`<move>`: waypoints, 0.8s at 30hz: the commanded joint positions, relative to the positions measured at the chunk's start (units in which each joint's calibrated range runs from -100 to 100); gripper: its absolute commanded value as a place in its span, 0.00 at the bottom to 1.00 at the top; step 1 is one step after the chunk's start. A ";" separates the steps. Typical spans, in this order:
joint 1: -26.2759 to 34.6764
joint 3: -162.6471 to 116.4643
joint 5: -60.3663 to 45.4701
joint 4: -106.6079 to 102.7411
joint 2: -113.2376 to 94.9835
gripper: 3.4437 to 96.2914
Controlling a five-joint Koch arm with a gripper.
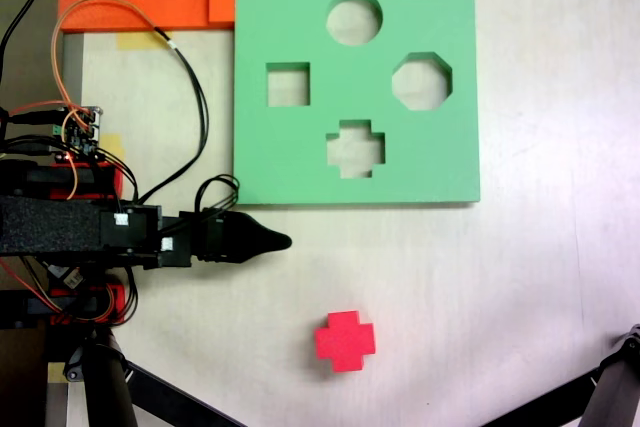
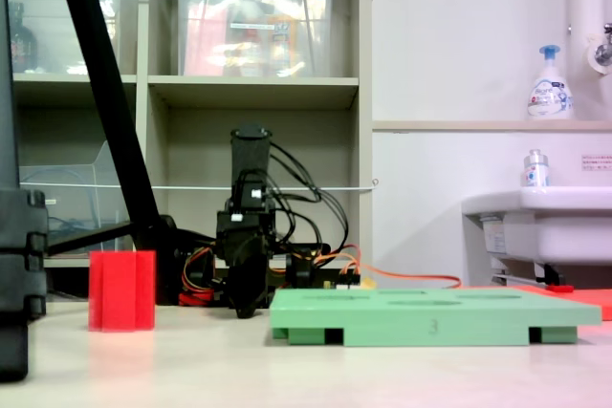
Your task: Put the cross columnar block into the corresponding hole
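The small bright red foam block with a plus-shaped cross-section (image 1: 345,340) stands upright on the pale bench (image 1: 540,287), well apart from everything else. In the first exterior view it sits below the flat green square foam board (image 1: 300,162), nearly in line with the board's plus-shaped cutout (image 1: 355,148), with a band of bare bench between block and board edge. In the second exterior view the red block (image 2: 121,290) stands alone to the board's left.

The plus-shaped cutout lies nearest the board's lower edge in the first exterior view, below the round cutout (image 1: 354,17), with the square cutout (image 1: 287,84) up to its left and the octagonal cutout (image 1: 421,81) up to its right. All four show the bench through them.

The arm's black gripper (image 1: 268,241) lies just off the board's lower left corner in the first exterior view, pointing towards that view's right, above and left of the block. Its jaws meet in a single point, closed and holding nothing.
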 commanded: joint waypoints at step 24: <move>-7.47 88.25 35.70 -101.61 21.80 0.46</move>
